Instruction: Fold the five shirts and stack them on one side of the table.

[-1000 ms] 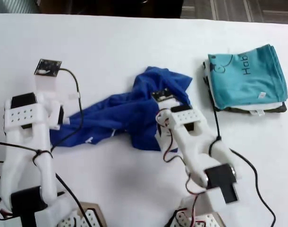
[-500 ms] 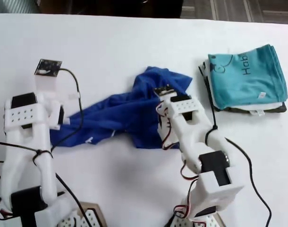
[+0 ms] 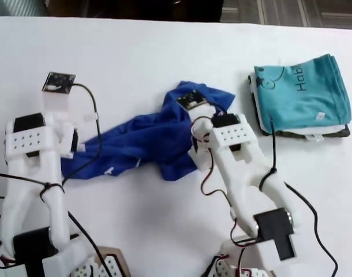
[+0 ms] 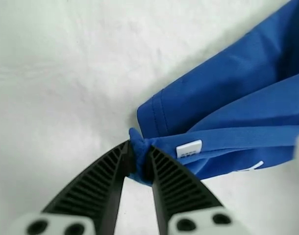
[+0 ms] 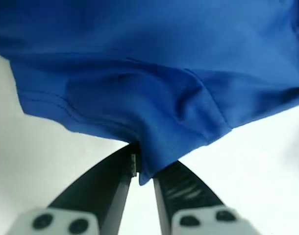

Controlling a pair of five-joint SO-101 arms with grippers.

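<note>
High view: we see the blue shirt [image 3: 144, 138] lying crumpled across the middle of the table [image 3: 135, 52], stretched between the two arms. The left arm [image 3: 32, 144] stands over its left end and the right arm [image 3: 245, 173] over its right part, so both hide some of the cloth from above. A cable [image 3: 94, 115] from the left arm's camera loops over the shirt's left end. The far right of the shirt is bunched up into a hump beside the right arm's camera board.

On the table's right side sits the stack [image 3: 306, 134] of folded shirts, with a teal shirt [image 3: 300, 92] on top and white and dark layers showing at its near edge. It lies near the blue shirt, apart from it. A second cable [image 3: 273, 144], on the right arm, passes in front of the stack's near corner.

In the left wrist view, the left gripper [image 4: 139, 156] has its fingers pinched together on a bunched corner of the blue shirt, close to a small white label [image 4: 188, 148] on the hem.

In the right wrist view, the right gripper [image 5: 142, 164] has its fingers clamped on a fold at the shirt's edge, and the cloth spreads out beyond them over the white table.
</note>
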